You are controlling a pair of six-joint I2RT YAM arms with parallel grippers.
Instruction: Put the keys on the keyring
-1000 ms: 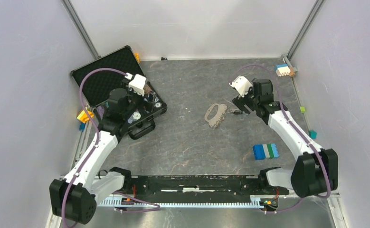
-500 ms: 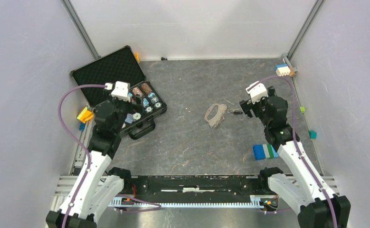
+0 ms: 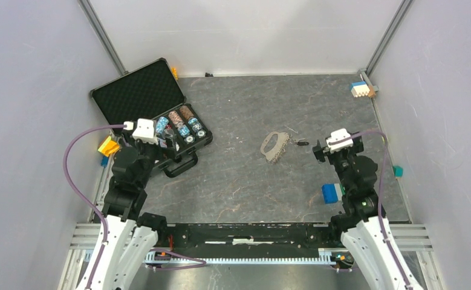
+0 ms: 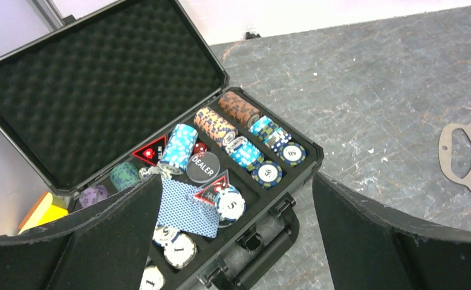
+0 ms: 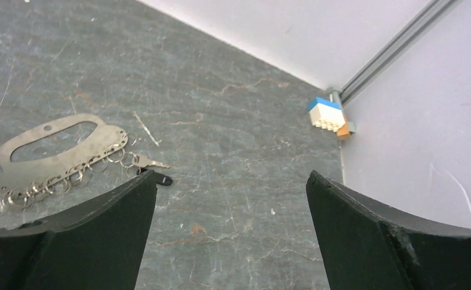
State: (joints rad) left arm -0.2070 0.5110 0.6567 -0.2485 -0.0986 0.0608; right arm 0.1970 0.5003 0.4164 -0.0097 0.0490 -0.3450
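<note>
The keyring is a flat grey-tan D-shaped plate lying mid-table, with small wire rings along its jagged edge. It also shows in the right wrist view and at the right edge of the left wrist view. The key lies just right of it; its black head and silver blade sit by my left fingertip in the right wrist view. My right gripper is open and empty, a little right of the key. My left gripper is open and empty above the black case's front edge.
An open black poker-chip case with chips and cards stands at the left. A blue-green-white block lies near my right arm. A small block stack sits in the far right corner. Yellow blocks lie at the left wall.
Both arms have drawn back toward the near edge. The right gripper moved away from the key; the left gripper rose a little, still over the chip case. Keyring and key stayed put.
</note>
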